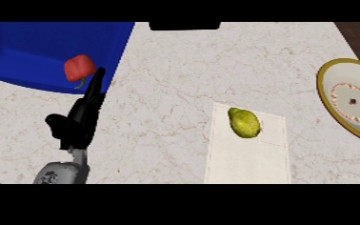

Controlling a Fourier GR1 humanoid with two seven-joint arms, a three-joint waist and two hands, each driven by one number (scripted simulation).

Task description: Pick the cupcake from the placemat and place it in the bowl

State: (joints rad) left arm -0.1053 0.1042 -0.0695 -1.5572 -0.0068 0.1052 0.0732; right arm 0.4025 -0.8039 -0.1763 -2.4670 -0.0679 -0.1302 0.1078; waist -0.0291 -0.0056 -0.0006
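Pale marbled stone counter (175,86) fills my head view, veined in faint brown. At its upper left corner lies a large deep-blue container or tray (49,52), and against its lower right edge I see a red bell pepper with a small green stem (79,68).

My left hand (79,117), black, on its grey forearm (62,172), comes up from the lower left. Its fingers (95,83) are stretched out straight and point up toward the pepper, with the tips just beside it at the blue tray's edge; the thumb sticks out to the left. That hand is open and holds nothing. I cannot tell whether the fingertips touch the pepper or only come close.

Right of centre lies a pale cream rectangular placemat (249,157), running down to the lower edge. On its upper left part rests a yellow-green, lumpy, oval fruit-like thing (244,122); I see no cupcake shape on the mat, only this. It is well apart from my left hand.

At the far right edge I see a round bowl with a yellow rim and a white inside with a reddish pattern (341,95), cut off by the view's border. It lies near the mat's upper right corner without touching it.

My right hand shows nowhere.
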